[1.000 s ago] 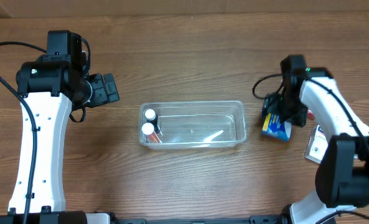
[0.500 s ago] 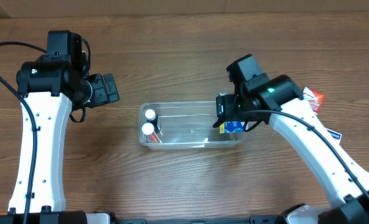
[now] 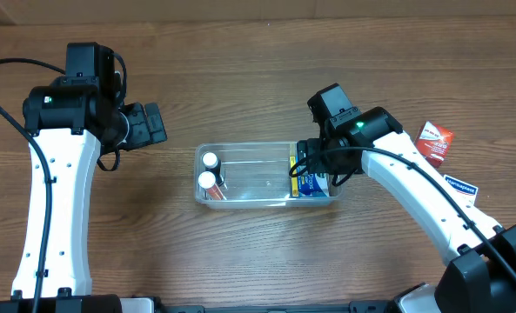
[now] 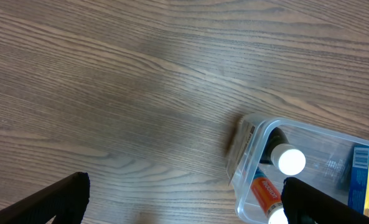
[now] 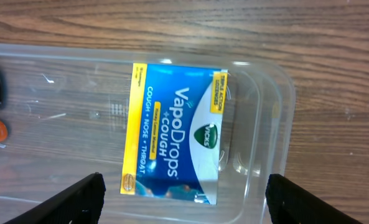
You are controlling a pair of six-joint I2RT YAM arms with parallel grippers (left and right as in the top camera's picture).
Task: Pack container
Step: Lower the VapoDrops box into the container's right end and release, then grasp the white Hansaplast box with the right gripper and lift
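Note:
The clear container (image 3: 266, 144) sits mid-table. At its left end are two white-capped bottles (image 3: 210, 160), one with an orange label (image 4: 266, 194). A blue and yellow VapoDrops box (image 3: 310, 183) lies flat in its right end and fills the middle of the right wrist view (image 5: 175, 134). My right gripper (image 3: 308, 165) hovers over that end, open (image 5: 184, 199), with its fingers wide of the box. My left gripper (image 3: 153, 124) is open and empty (image 4: 184, 202) over bare wood to the left of the container (image 4: 249, 155).
A red packet (image 3: 433, 141) and a white and blue packet (image 3: 459, 185) lie on the table at the far right, beyond my right arm. The table is brown wood.
My right arm carried the blue box from the table's right side leftward to the container's right end, where the box now lies. The left arm has not moved.

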